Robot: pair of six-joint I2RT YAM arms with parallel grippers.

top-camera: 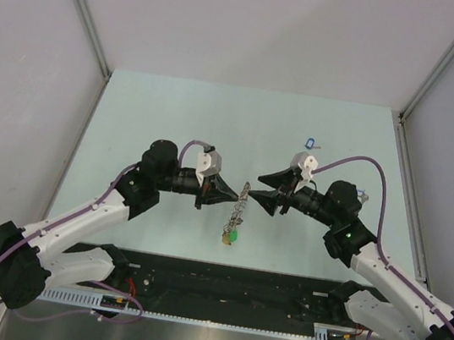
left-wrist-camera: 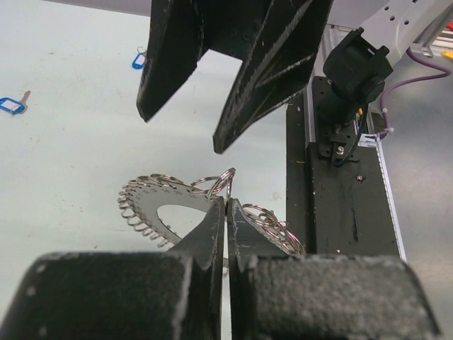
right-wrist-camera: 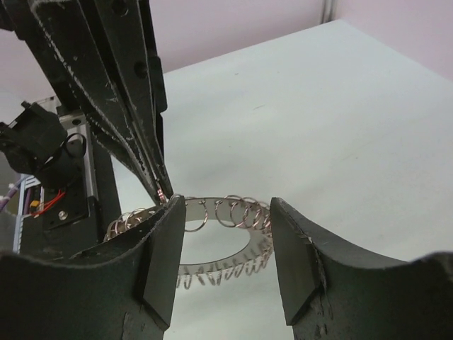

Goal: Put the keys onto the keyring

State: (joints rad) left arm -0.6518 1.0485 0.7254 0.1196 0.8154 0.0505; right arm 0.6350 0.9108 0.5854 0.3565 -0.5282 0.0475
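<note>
The keyring is a flat silver ring plate edged with many small wire loops, with a green tag at its near end. My left gripper is shut on one small loop at the keyring's rim, its jaws pressed together. My right gripper stands open just right of it, empty, and the keyring shows between and beyond its fingers. Two keys with blue tags lie apart on the table; one shows farther back.
Pale green table with grey walls on three sides. The black base rail and both arm bases run along the near edge. The two grippers' tips nearly touch above the table's near centre.
</note>
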